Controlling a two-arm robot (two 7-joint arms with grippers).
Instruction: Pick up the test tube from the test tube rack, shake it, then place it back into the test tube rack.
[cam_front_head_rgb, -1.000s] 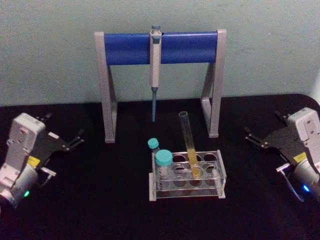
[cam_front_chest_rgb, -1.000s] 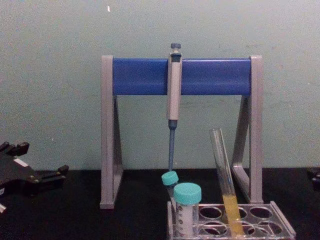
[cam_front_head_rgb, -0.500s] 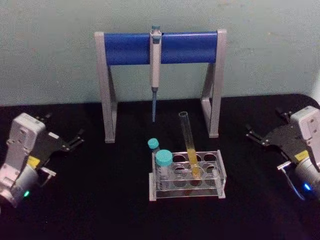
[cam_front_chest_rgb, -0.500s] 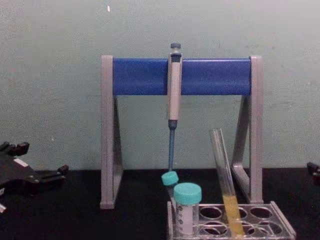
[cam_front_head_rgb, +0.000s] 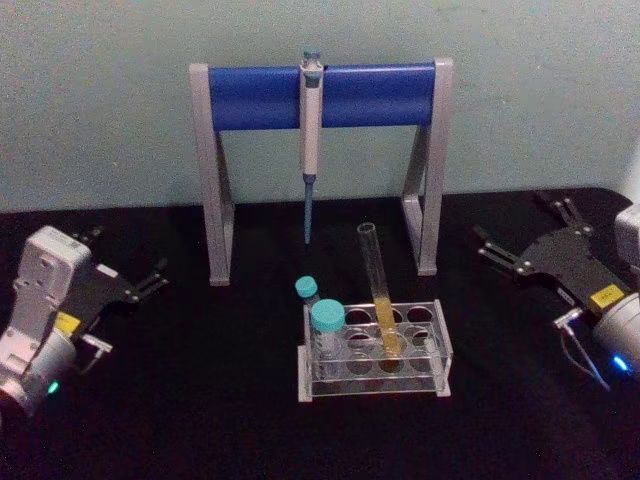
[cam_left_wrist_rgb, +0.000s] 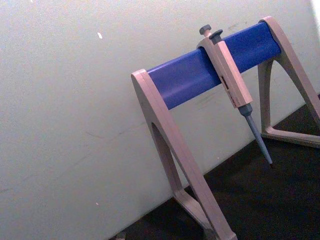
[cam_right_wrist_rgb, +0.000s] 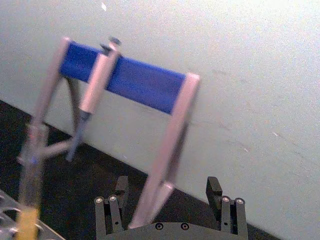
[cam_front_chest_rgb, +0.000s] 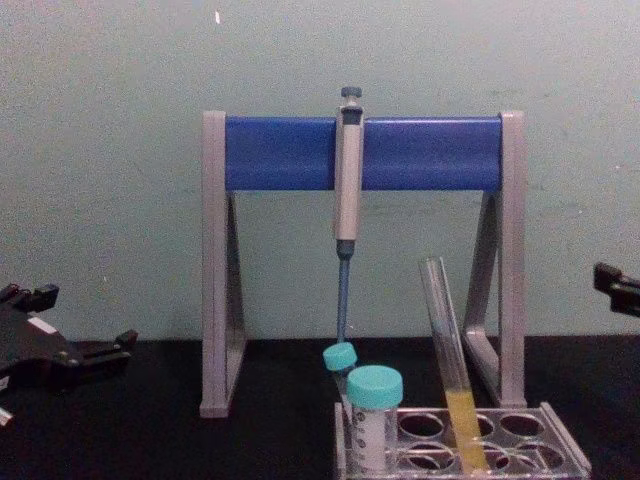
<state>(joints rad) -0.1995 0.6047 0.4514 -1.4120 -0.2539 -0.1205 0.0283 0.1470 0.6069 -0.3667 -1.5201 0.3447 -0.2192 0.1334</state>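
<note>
The test tube (cam_front_head_rgb: 376, 290) stands leaning in the test tube rack (cam_front_head_rgb: 372, 384) at the table's middle, open top up, yellow liquid in its lower part. The chest view shows the test tube (cam_front_chest_rgb: 449, 355) tilted in the test tube rack (cam_front_chest_rgb: 575, 463). My right gripper (cam_front_head_rgb: 512, 226) hovers open to the right of the rack, apart from it, fingers pointing toward the stand. In the right wrist view my right gripper (cam_right_wrist_rgb: 170, 198) has nothing between its fingers, and the test tube (cam_right_wrist_rgb: 30, 197) is off to one side. My left gripper (cam_front_head_rgb: 128, 252) rests open at the far left.
A tall grey stand with a blue crossbar (cam_front_head_rgb: 320, 96) stands behind the rack against the wall, a grey-blue pipette (cam_front_head_rgb: 310, 140) hanging from it. Two teal-capped tubes (cam_front_head_rgb: 326, 326) sit at the rack's left end. Black tabletop lies open on both sides of the rack.
My right gripper has risen and moved inward toward the stand and rack. The left arm, the test tube and the rack have not moved.
</note>
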